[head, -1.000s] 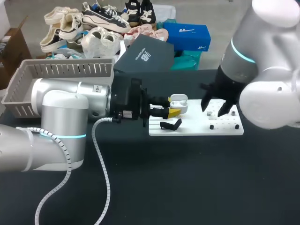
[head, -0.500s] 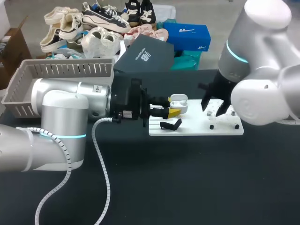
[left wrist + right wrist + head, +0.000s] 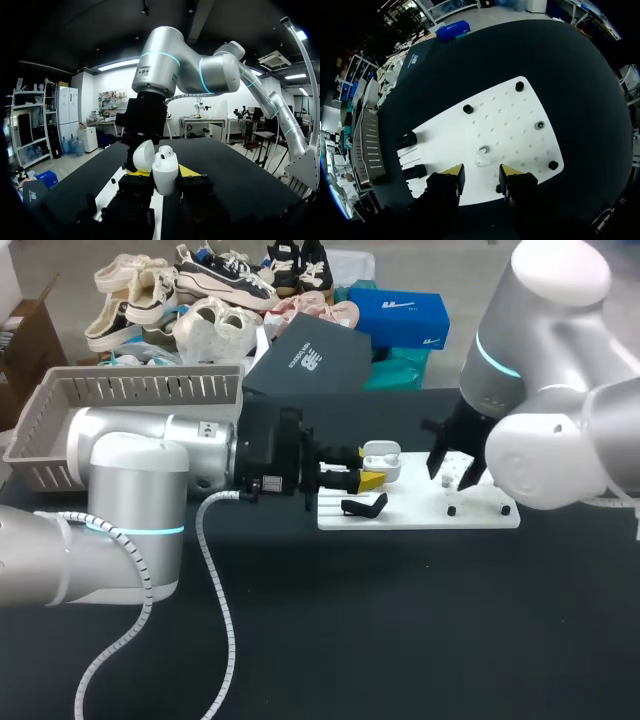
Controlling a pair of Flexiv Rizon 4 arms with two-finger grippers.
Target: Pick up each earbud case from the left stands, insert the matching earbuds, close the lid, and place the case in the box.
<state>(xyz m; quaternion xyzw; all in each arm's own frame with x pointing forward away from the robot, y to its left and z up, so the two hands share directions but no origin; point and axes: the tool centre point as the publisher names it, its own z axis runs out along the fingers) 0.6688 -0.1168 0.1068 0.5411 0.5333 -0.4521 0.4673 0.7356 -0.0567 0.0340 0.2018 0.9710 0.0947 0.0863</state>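
A white earbud case [image 3: 381, 458] with its lid up sits between the yellow fingertips of my left gripper [image 3: 366, 480], held above the left end of the white board [image 3: 420, 512]. In the left wrist view the case [image 3: 165, 173] stands upright in the gripper [image 3: 166, 186], with the lid [image 3: 144, 156] tilted back and an earbud [image 3: 165, 150] in its top. My right gripper [image 3: 454, 466] hangs over the board's right half. In the right wrist view it [image 3: 480, 173] is open, with a small white earbud [image 3: 481, 159] on the board just ahead of the gap.
A black stand [image 3: 364, 506] lies on the board below the case. Black pegs [image 3: 468, 108] dot the board [image 3: 505, 125]. A grey basket [image 3: 130, 392] stands at the back left of the table.
My right arm has shifted a little left over the board and its fingers have drawn slightly closer. The left arm and the case have stayed put.
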